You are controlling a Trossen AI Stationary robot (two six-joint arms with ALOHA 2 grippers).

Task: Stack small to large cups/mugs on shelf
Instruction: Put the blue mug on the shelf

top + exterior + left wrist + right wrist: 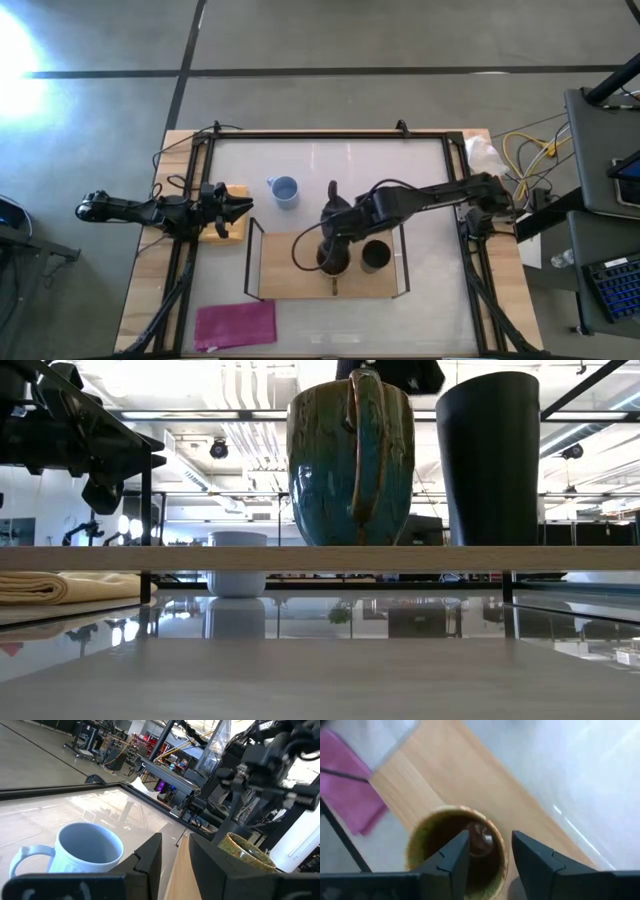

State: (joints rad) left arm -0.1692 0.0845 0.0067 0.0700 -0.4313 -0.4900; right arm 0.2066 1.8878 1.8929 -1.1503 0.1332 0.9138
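The brown mug [333, 262] with a dark inside stands upright on the light-wood shelf [290, 275], and the black mug [375, 256] stands just to its right. In the low view the brown mug [350, 455] shows a teal glaze beside the black mug [490, 460]. The light blue mug [284, 190] stands on the table behind the shelf. My right gripper [490, 845] is open right over the brown mug's rim, one finger above its inside and one outside. My left gripper [175, 850] is open at the table's left, near the blue mug [85, 850]. My right gripper comes at the brown mug from above, pointing down. One finger [457, 855] is over the hollow and the other [532, 860] is outside the rim's wall [501, 851]. I cannot tell whether either finger touches the rim. The mug stands upright on the shelf.
A yellow cloth [60, 588] lies under my left gripper at the table's left. A pink cloth [236, 325] lies at the near left. Black wire uprights [250, 258] stand at both ends of the shelf. Cables and a keyboard lie off the table's right.
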